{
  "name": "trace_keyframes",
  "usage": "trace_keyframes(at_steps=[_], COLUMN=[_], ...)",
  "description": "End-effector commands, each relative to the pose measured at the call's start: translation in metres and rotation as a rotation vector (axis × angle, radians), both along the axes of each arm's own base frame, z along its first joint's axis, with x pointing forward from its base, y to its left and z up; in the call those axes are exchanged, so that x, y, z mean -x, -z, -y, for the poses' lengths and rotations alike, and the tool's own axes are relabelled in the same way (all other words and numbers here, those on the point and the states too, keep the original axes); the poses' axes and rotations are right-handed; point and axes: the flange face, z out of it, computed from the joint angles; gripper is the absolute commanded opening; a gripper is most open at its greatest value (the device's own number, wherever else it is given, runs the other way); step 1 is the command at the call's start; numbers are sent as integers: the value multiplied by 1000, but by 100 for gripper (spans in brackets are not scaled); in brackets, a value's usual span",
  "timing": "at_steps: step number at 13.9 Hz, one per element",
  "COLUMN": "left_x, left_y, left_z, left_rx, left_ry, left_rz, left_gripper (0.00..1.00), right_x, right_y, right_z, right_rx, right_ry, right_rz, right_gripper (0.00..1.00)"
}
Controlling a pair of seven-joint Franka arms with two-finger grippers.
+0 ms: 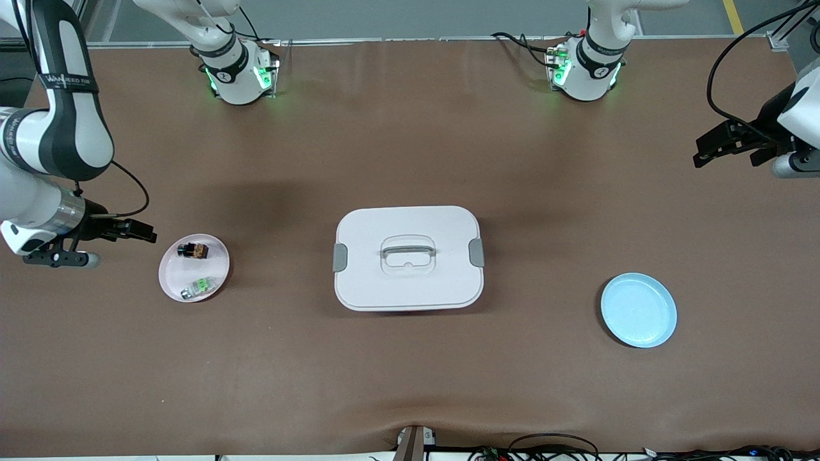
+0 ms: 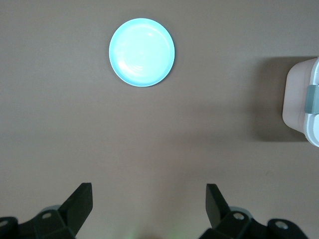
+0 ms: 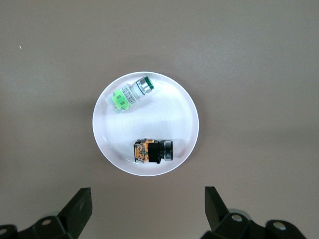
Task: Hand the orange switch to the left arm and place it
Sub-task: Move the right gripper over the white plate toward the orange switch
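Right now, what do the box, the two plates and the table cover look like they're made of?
The box: likely matte white plastic, with moulded rounded corners, grey latches and a grey handle. The pink plate and the blue plate: probably glossy plastic or melamine; both show soft light sheen in the wrist views. The table cover: apparently a brown matte sheet, vinyl or leatherette perhaps, rippled at the edge nearest the front camera.

Box (image 2: pixel 302 102) cut off by left wrist view's edge; only one end, one grey latch (image 2: pixel 312 99) showing. Switch lettering illegible.
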Motion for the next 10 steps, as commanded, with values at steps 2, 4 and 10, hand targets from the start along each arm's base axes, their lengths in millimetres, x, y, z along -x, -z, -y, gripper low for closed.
trace_keyframes(at_steps=[2,4,10], left_x=[-2,-2,-2], left_y=[-4,-3,-4], left_z=[-2,-1,-2], left_rx=[-7,-7,-7], left_ry=[8,10,8], left_rz=[-3,-4,-3], left_gripper=[100,100,100], right_x=[0,-4,-8], right_y=[19,33,70], right_z=[-2,-1,4], right_rx=[-5,-3,7], right_ry=[13,14,17], right_rz=[7,5,22], right_gripper=[100,100,100])
